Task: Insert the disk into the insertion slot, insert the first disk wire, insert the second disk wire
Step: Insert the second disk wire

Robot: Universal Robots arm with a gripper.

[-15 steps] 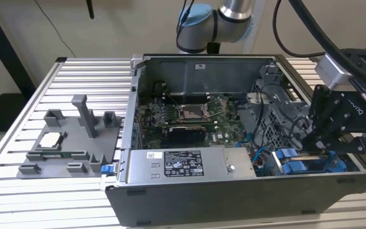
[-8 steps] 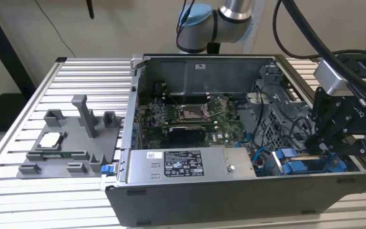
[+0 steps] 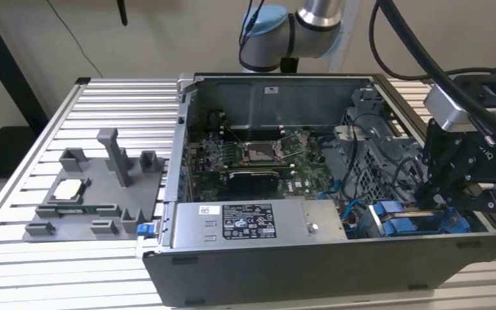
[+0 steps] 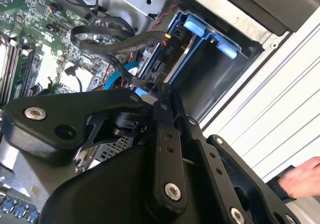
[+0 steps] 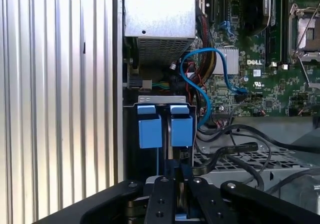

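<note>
My gripper (image 4: 149,93) pinches the blue carrier in the drive bay.

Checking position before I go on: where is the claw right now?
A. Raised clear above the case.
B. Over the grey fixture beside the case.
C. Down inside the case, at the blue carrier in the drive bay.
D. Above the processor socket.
C: in the exterior view the claw sits low inside the case, right at the blue carrier in the corner at that view's right.
</note>
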